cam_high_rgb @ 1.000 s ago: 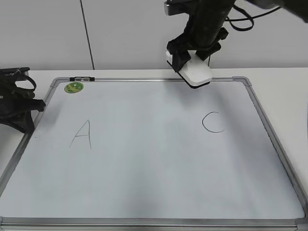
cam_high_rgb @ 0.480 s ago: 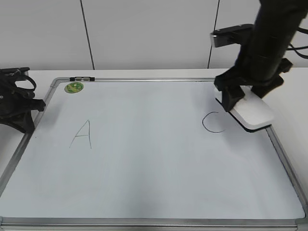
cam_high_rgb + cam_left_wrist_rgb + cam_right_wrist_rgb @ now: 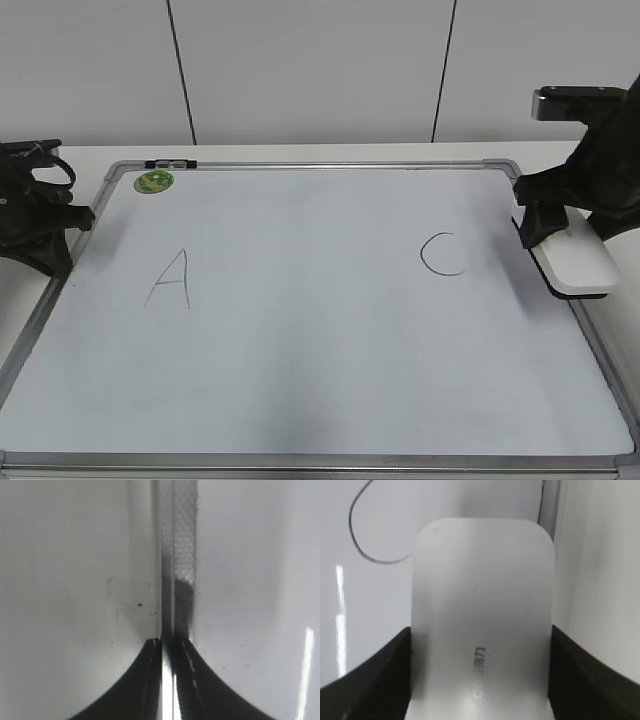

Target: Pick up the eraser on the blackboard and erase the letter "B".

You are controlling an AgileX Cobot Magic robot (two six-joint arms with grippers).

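Note:
The blackboard (image 3: 310, 330) is a white board with a grey frame, lying flat on the table. It bears a hand-drawn "A" (image 3: 170, 280) at the left and a "C" (image 3: 442, 254) at the right. No letter "B" shows between them; that stretch is blank. My right gripper (image 3: 560, 240) is shut on the white eraser (image 3: 575, 265), over the board's right frame edge. In the right wrist view the eraser (image 3: 482, 620) fills the space between the jaws (image 3: 480, 675), with the "C" (image 3: 367, 535) beside it. My left gripper (image 3: 60, 235) rests shut at the board's left edge.
A round green sticker (image 3: 154, 182) sits at the board's top left corner. The left wrist view shows the shut jaws (image 3: 169, 647) over the board's grey frame strip (image 3: 179, 555). A white panelled wall stands behind the table.
My right gripper carried the eraser from above the board's top edge, rightward and down past the "C", to the board's right frame edge. The left arm has not moved.

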